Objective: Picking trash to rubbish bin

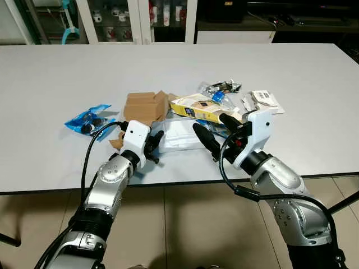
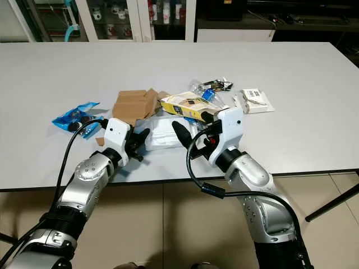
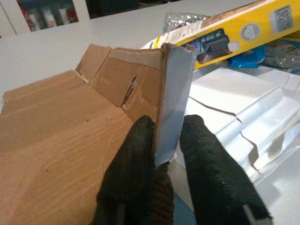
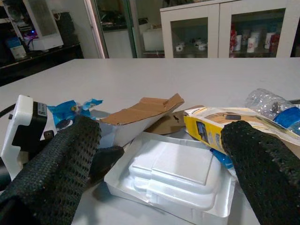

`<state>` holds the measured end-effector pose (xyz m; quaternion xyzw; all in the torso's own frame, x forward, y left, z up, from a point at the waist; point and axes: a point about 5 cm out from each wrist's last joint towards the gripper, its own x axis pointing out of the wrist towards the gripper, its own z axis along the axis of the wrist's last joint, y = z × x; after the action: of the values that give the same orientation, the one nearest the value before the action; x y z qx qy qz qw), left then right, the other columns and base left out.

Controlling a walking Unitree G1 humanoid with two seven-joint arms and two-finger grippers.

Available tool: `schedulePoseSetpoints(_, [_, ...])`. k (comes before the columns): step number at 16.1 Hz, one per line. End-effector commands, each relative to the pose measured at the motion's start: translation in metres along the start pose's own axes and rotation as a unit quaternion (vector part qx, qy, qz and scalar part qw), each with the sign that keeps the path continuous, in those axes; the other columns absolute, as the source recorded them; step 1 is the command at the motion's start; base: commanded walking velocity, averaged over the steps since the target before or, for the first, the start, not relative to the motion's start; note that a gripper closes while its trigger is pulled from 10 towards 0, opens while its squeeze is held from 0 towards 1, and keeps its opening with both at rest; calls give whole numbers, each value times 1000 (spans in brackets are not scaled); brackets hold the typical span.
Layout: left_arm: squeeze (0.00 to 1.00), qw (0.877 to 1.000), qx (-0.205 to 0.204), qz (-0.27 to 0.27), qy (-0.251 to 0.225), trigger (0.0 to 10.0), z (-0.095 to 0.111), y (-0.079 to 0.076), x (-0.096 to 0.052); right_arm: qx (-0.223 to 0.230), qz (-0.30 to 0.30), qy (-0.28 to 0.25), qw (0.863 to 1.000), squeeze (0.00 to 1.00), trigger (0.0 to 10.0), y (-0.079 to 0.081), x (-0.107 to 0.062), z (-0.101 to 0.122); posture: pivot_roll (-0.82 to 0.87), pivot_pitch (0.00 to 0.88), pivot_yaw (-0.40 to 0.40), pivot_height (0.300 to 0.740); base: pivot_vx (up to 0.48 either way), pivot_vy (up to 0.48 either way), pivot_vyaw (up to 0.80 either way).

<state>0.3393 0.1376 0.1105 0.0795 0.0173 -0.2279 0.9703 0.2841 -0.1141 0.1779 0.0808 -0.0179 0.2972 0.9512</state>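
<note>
A pile of trash lies on the white table [image 1: 50, 67]: a torn brown cardboard box [image 1: 143, 106], a white foam container [image 1: 179, 134], a flat yellow package [image 1: 205, 109] and a crumpled clear bottle [image 1: 216, 89]. My left gripper [image 3: 166, 136] is shut on the upright edge of a cardboard flap [image 3: 173, 93], near the table's front edge [image 1: 154, 147]. To the right, my right gripper [image 1: 207, 121] stands open, its fingers spread wide over the foam container [image 4: 173, 173] just in front of the yellow package [image 4: 211, 124].
A blue plastic wrapper [image 1: 88, 119] lies left of the cardboard. A small white packet [image 1: 263, 101] sits right of the pile. The table's front edge [image 1: 185, 182] runs just under both wrists. Glass cabinets [image 1: 129, 19] stand beyond the table.
</note>
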Motion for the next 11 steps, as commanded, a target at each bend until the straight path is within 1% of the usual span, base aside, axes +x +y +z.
schedulePoseSetpoints(1, [0, 1000, 9, -10, -2, 0, 1, -4, 0, -6, 9, -4, 1000, 0, 10000, 3, 1, 3, -36, 58, -26, 740, 0, 0, 0])
schedulePoseSetpoints(7, [0, 1000, 15, -11, -3, 0, 3, -4, 0, -2, 7, -4, 1000, 0, 10000, 3, 2, 2, -31, 74, -26, 740, 0, 0, 0])
schedulePoseSetpoints(8, [0, 1000, 19, -3, -11, 0, 6, -3, 1, -1, 7, -4, 1000, 0, 10000, 3, 2, 2, -26, 77, -29, 740, 0, 0, 0])
schedulePoseSetpoints(11, [0, 997, 30, 34, -58, 0, 32, 10, 4, 1, 5, -6, 1000, 0, 10000, 3, 4, 1, -20, 77, -24, 740, 0, 0, 0])
